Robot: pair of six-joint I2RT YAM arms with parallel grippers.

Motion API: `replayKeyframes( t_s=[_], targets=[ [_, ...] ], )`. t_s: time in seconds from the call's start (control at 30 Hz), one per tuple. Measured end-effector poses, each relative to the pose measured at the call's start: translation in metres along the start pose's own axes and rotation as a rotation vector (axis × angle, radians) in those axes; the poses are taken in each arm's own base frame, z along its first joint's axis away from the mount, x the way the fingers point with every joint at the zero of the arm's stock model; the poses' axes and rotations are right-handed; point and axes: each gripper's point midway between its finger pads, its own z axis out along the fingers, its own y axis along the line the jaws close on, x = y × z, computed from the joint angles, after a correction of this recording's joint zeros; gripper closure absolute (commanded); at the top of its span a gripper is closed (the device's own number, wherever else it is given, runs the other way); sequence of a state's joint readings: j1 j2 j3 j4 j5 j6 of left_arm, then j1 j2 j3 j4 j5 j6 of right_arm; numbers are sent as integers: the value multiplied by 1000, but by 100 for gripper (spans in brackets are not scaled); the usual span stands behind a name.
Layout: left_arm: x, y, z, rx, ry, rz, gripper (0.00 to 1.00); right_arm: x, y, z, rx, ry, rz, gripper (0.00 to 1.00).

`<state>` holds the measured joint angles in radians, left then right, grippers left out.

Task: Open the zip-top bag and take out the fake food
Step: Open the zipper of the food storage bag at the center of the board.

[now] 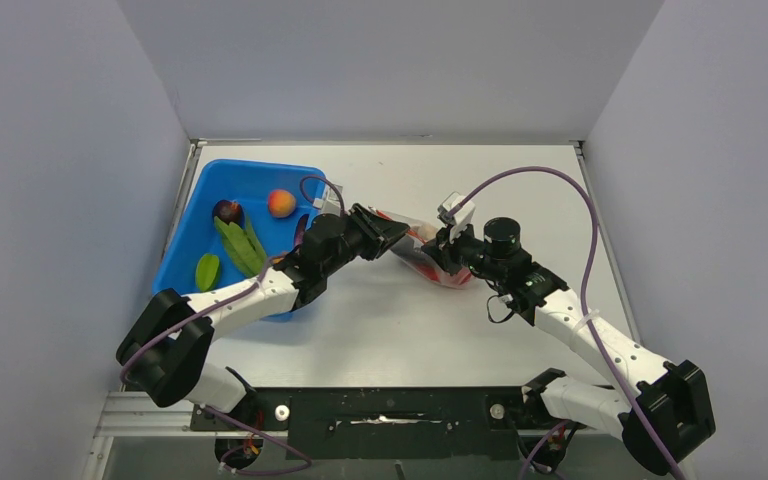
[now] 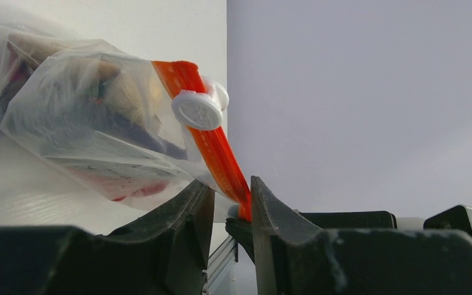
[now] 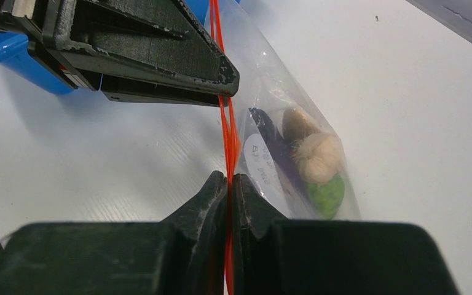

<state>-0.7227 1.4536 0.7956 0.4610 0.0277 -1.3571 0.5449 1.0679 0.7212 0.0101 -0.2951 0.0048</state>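
The zip-top bag lies mid-table between both grippers, with its orange-red zipper strip raised on edge. My right gripper is shut on one end of that strip. My left gripper straddles the other end. The zipper strip rests against its right finger, and a gap still shows between the jaws. A white slider sits on the strip just beyond the left fingers. The fake food inside shows as a green bumpy ball, a whitish mushroom, a brownish piece and a dark purple piece.
A blue bin stands at the left of the table, under my left arm. It holds an orange-pink peach, long green pods and a dark round fruit. Grey walls close in the table on three sides.
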Motion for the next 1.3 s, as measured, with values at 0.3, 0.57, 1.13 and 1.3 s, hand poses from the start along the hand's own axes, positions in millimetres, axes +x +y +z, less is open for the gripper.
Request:
replayKeyframes(
  t_s=[0.3,0.57,1.13,1.3],
  targets=[
    [0,1,-1,-1,0,1,73,1,0,1,0,3,4,96],
    [2,-1,-1,6,5,1,74,1,-1,1,4,2,4,95],
    [2,1,-3,15,3,-14,100,1,-4,1,22,3,11,85],
    [2,-1,-3,23,4,-12,100,1,-3,1,18,3,14,65]
  ],
)
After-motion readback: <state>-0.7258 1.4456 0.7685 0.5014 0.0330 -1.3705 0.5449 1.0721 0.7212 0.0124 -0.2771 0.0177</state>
